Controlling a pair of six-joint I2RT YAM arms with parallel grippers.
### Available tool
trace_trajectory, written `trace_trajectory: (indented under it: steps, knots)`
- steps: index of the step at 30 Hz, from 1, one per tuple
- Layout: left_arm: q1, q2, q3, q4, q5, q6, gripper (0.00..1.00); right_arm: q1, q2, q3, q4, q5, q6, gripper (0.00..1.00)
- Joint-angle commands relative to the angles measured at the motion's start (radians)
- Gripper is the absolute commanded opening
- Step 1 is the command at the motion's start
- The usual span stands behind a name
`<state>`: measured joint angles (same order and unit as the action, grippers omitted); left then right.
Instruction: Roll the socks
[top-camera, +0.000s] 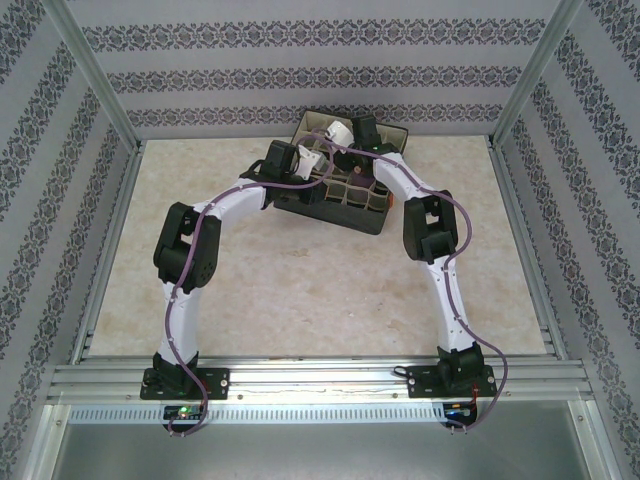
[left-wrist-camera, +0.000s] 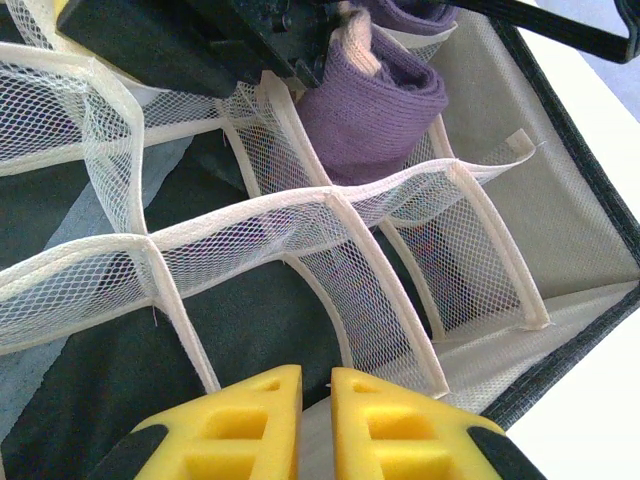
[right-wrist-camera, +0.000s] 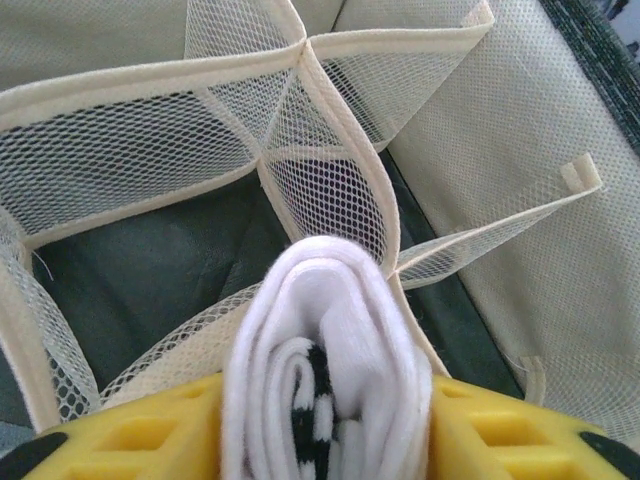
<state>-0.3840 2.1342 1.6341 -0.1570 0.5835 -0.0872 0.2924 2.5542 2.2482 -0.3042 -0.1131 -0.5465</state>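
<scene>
Socks (top-camera: 336, 131) lie at the dark box (top-camera: 325, 213) in the upper middle of the top view, where the two arms meet.

On the left, the left gripper (left-wrist-camera: 316, 420) shows at the bottom edge of its wrist view. Its yellow fingers (left-wrist-camera: 250, 420) stand almost together with a thin slit between them. Nothing is in the slit, and they touch nothing as they hang above the mesh dividers (left-wrist-camera: 300, 215). Up and to the right, in the upper middle of that frame, a purple roll (left-wrist-camera: 375, 110) with a pale edge sits in one compartment beside the box's grey side wall. More purple cloth peeks in at the top edge; I cannot tell whether it is a separate sock.

On the right, the right gripper (right-wrist-camera: 325, 440) sits at the bottom of its wrist view. Its fingers stand wide apart, one against each side of a white roll (right-wrist-camera: 330, 320) with black stripes in its folds. The roll stands upright between them at bottom centre, over the rim of a mesh divider.

Counted: two arms, two grippers, one box, one purple roll, one white roll.
</scene>
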Motion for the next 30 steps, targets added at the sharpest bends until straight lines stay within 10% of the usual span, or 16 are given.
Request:
trace_trajectory:
  steps: [1,24,26,27,30]
  knots:
    - [0.025,0.041,-0.006,-0.049,-0.001,-0.020,0.16,0.004,-0.074,-0.015,-0.006,-0.025,0.048,0.53]
    - [0.051,-0.128,0.036,-0.036,0.089,0.027,0.44,0.000,-0.394,-0.156,0.004,-0.023,0.313,0.65]
    - [0.057,-0.176,-0.012,0.003,0.086,0.023,0.54,-0.007,-0.453,-0.212,0.005,-0.011,0.353,0.65]
    - [0.060,-0.207,-0.053,0.036,0.077,0.025,0.99,-0.011,-0.488,-0.250,0.009,-0.002,0.380,0.66]
    - [0.067,-0.303,-0.183,0.134,0.042,0.023,0.99,-0.026,-0.595,-0.378,0.027,0.006,0.450,0.68]
